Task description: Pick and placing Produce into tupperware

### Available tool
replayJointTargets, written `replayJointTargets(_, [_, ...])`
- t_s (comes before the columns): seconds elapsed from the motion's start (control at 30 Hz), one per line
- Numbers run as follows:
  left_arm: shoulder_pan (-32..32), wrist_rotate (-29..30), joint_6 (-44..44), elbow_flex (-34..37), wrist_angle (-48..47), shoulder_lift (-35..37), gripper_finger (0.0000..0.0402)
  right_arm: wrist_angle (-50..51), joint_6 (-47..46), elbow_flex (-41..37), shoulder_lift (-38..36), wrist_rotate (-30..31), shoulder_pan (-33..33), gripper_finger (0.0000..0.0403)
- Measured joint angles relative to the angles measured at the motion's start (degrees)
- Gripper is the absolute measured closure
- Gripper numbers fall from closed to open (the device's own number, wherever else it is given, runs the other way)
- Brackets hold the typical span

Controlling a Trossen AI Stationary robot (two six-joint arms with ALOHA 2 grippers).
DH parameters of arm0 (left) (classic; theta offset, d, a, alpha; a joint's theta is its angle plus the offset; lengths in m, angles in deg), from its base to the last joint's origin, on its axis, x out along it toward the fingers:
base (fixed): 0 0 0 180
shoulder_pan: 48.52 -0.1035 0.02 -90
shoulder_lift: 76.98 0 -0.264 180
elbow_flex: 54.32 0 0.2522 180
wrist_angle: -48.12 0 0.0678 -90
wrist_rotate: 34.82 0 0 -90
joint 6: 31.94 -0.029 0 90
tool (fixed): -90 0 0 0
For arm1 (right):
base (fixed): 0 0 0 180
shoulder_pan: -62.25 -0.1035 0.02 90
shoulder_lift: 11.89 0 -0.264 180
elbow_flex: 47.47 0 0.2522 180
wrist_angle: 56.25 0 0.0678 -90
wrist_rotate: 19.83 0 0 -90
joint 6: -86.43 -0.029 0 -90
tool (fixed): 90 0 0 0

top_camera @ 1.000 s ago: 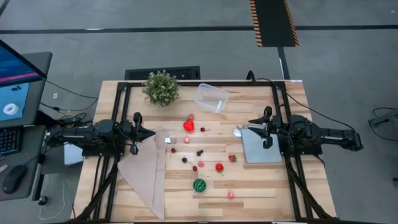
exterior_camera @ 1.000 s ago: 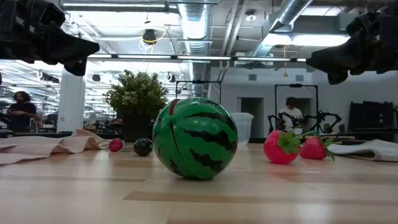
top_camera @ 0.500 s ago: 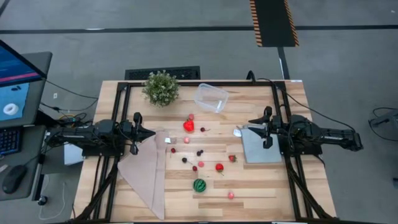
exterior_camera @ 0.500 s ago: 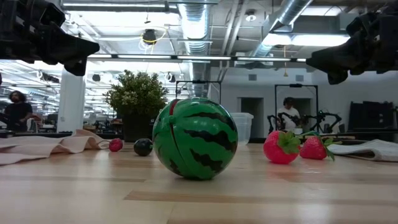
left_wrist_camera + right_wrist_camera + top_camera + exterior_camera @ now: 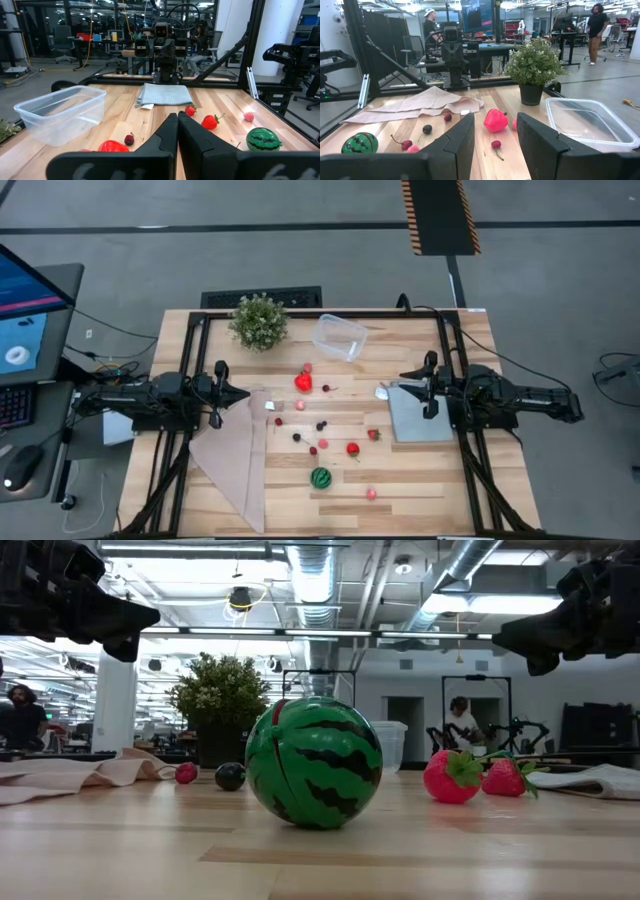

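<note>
The produce (image 5: 322,442) lies scattered mid-table, a melon (image 5: 320,477) near the front; the empty tub (image 5: 339,337) sits at the back beside a plant (image 5: 259,320). The left gripper (image 5: 243,393) hovers clenched over a beige cloth (image 5: 234,457); the right gripper (image 5: 404,376) hovers released and empty above a grey sheet (image 5: 417,415).

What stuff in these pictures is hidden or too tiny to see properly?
- High view: the small dark and pink fruits are too tiny to tell what kind they are.
- Low view: the watermelon ball blocks most of the clear tub, so what it holds is unclear.
- Left wrist view: the left claw, shut, covers the table just ahead of it.
- Right wrist view: the picture's edge cuts off the tub's near corner.
</note>
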Motion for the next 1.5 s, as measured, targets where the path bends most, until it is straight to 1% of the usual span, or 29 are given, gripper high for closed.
replayJointTargets(0.3, [0.0, 0.0, 0.0, 0.0, 0.0, 0.0, 0.0401, 0.0, 0.0, 0.0, 0.0, 0.0, 0.0, 0.0232])
replayJointTargets(0.53, [0.0, 0.1, -9.8, 0.0, 0.1, 0.0, 0.0401, 0.0, 0.0, 0.0, 0.0, 0.0, 0.0, 0.0232])
replayJointTargets(0.6, [0.0, 0.1, -11.1, 0.0, 0.1, 0.0, 0.0401, -0.1, 0.0, 0.0, 0.0, 0.0, 0.0, 0.0232])
replayJointTargets(0.7, [0.0, 0.2, -10.4, 0.0, 0.2, 0.0, 0.0401, -2.5, -0.2, 0.0, 0.0, 0.3, 0.0, 0.0232])
replayJointTargets(0.8, [0.0, 0.6, -5.4, 0.0, 0.4, 0.0, 0.0401, -5.4, -6.9, 0.0, 0.0, 0.3, 0.0, 0.0232])
replayJointTargets(0.87, [0.0, 2.9, -3.7, 0.0, 1.4, 0.0, 0.0401, -7.5, -11.6, 0.0, 0.0, 1.3, 0.0, 0.0232])
replayJointTargets(0.93, [0.0, 5.4, -3.7, 0.0, 2.4, 0.0, 0.0401, -9.5, -15.7, 0.0, 0.0, 1.5, 0.0, 0.0232])
replayJointTargets(1.1, [0.0, 8.2, -5.2, -0.5, 2.9, 0.0, 0.0401, -10.6, -22.0, 0.0, 0.0, 1.6, -1.2, 0.0232])
replayJointTargets(1.2, [0.0, 8.3, -5.0, -0.7, 3.9, 0.0, 0.0401, -10.0, -23.4, 0.0, 0.0, 1.7, -1.2, 0.0232])
replayJointTargets(1.3, [0.0, 8.4, -4.5, -0.8, 4.0, 0.0, 0.0401, -6.6, -23.1, 0.0, 0.4, 1.9, -1.3, 0.0232])
replayJointTargets(1.4, [0.0, 8.4, -3.3, -0.9, 3.7, 0.0, 0.0401, -5.0, -25.4, 0.0, 2.4, 2.6, -1.4, 0.0232])
replayJointTargets(1.5, [0.0, 8.4, -0.7, -0.9, 3.5, 0.0, 0.0401, -3.8, -27.4, 1.1, 6.6, 2.7, -3.0, 0.0232])
